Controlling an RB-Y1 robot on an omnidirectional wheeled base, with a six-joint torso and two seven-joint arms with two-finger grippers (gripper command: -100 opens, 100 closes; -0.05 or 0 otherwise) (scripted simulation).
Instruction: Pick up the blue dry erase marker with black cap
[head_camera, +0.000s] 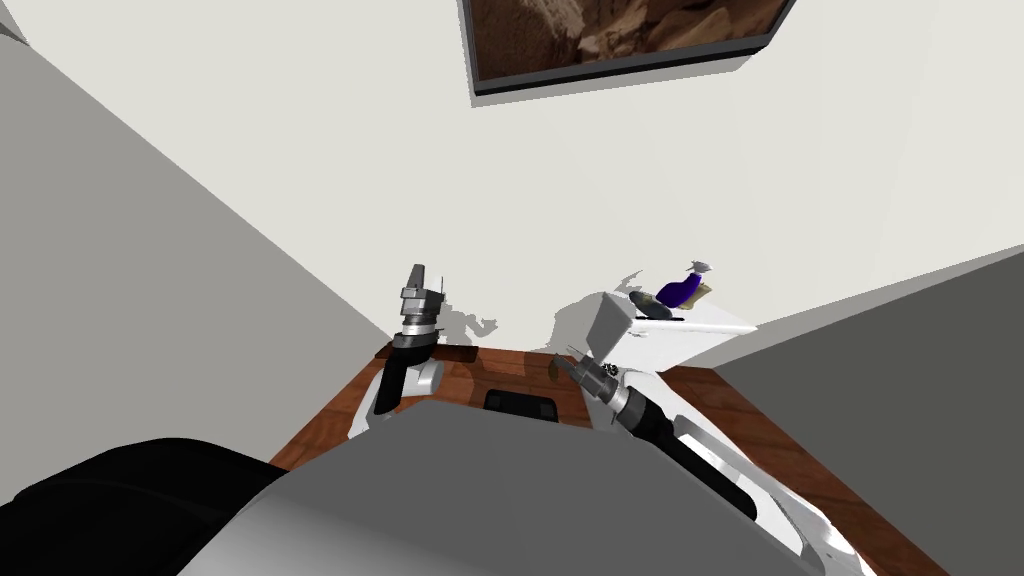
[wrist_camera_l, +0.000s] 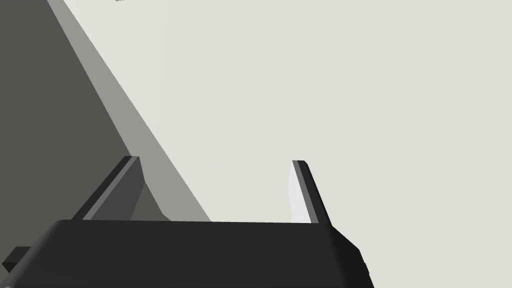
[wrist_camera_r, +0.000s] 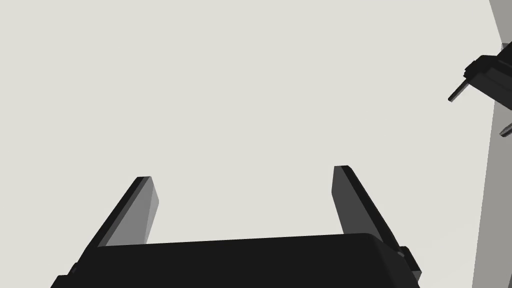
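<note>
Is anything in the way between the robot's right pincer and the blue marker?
Maybe. The blue marker lies on the white shelf, and a dark oblong thing lies right beside it, on the side nearer the open right pincer, which points at the wall. Nothing else visible blocks it.

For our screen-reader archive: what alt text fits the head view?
Both arms point up at a pale wall, left gripper and right gripper above a wooden surface. To their right, a white shelf holds a dark blue object.
</note>
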